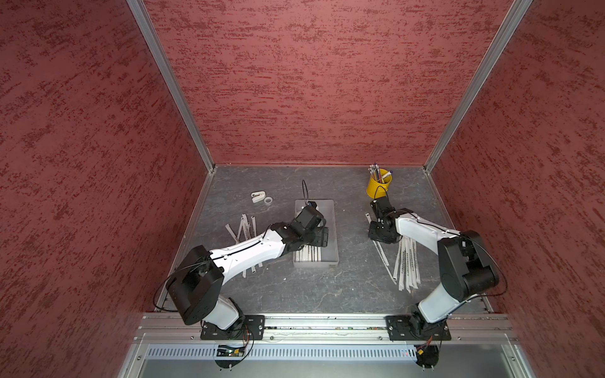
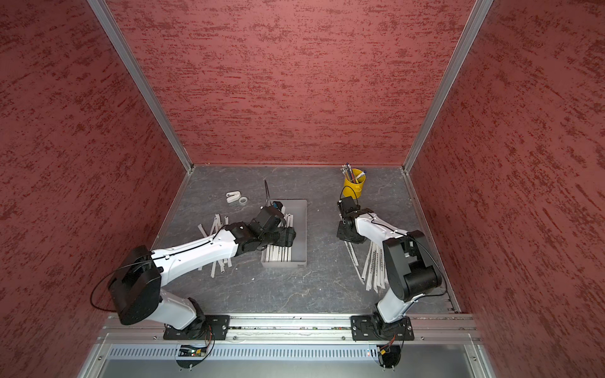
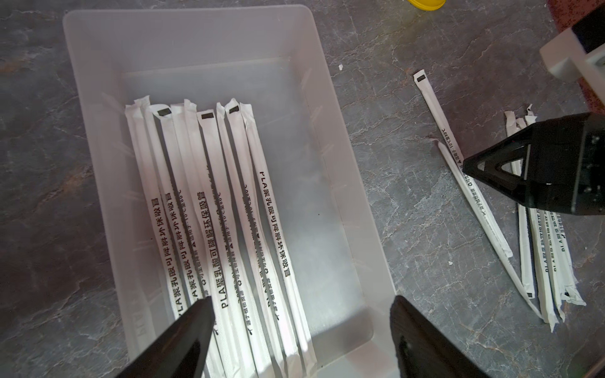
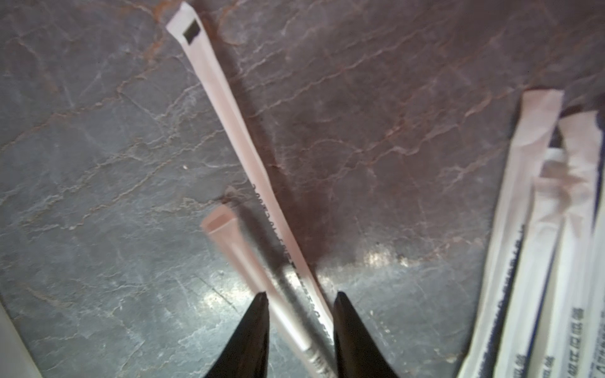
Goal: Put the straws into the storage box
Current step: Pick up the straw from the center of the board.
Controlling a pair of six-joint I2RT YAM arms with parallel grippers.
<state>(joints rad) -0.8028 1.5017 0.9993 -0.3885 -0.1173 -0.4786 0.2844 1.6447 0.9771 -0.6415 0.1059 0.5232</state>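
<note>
1. The shallow, translucent whitish-grey plastic storage box [image 3: 108, 98] sits on the dark grey stone-patterned table [image 1: 294, 291] between the two arms. Judged: either arm can reach it there.
2. Long, thin, white paper-wrapped straws with black print [image 3: 209, 203] lie in the box lengthwise, packed side by side toward one long wall. The other side of the floor is bare. Judged: the box's length suits only this orientation.
3. The left gripper [image 3: 302, 298] hovers over the box with its jaws wide apart and nothing between them. Judged: it is empty and has nothing to drop.
4. More straws remain on the table. One loose group [image 1: 244, 225] lies beside the left arm, and a fanned group [image 1: 407, 265] lies under the right arm. Judged: the task is partly done.
5. The right gripper [image 4: 301, 294] is low over the table, its jaws a little apart astride two overlapping straws [image 4: 229, 108] set off from the fan. Whether they are clamped cannot be told. Risk: both lift together, or one slips.
6. The yellow bucket-shaped cup of pens [image 1: 378, 186] stands at the back, well apart from the box, and has no part in the task.
</note>
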